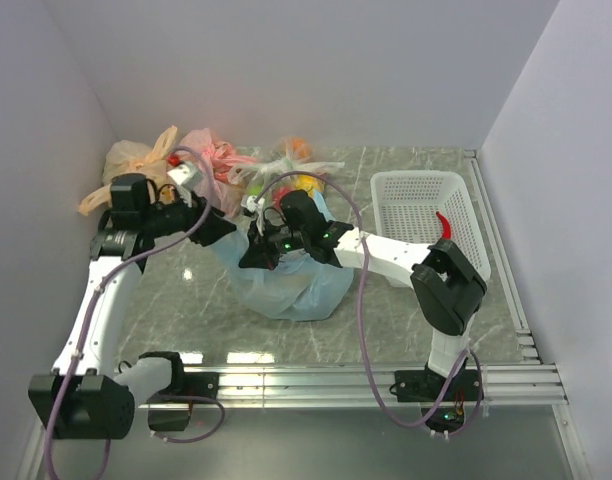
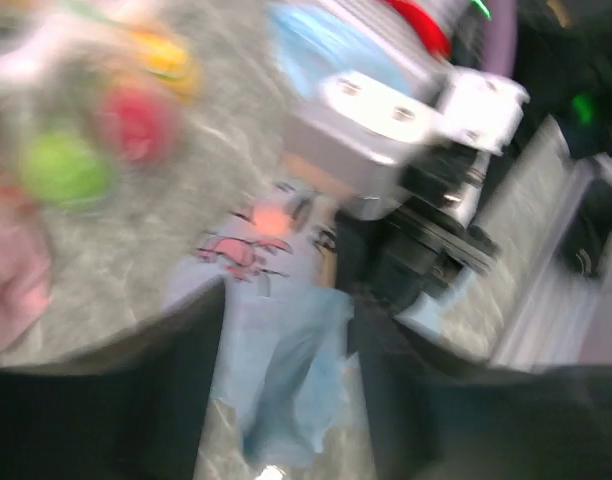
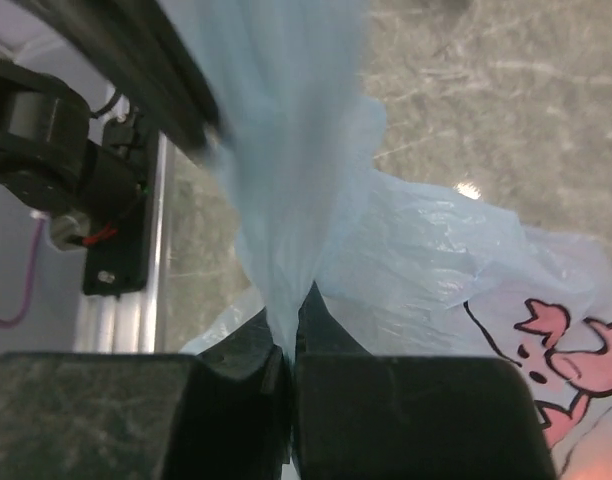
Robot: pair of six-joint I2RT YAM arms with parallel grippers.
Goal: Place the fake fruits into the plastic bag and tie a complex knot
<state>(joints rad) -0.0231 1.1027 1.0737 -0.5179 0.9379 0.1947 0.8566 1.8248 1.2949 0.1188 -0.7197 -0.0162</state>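
The light blue plastic bag [image 1: 291, 285] with pink cartoon prints lies mid-table, its body bulging. My right gripper [image 1: 256, 254] is over its top and is shut on a stretched strand of the bag [image 3: 286, 200], pinched between its jaws [image 3: 291, 350]. My left gripper [image 1: 226, 228] is at the bag's upper left. In the blurred left wrist view its fingers stand wide apart [image 2: 286, 400] with a strip of blue bag [image 2: 286, 370] between them. An orange glow [image 2: 271, 218] shows through the bag. No knot shows; the grippers hide the bag's top.
A white basket [image 1: 418, 185] holding a red piece [image 1: 445, 226] stands at the right. At the back lie a tan bag [image 1: 131, 160], a pink bag [image 1: 211, 155] and a clear bag with yellow and orange fruits [image 1: 301, 175]. Walls close in on three sides.
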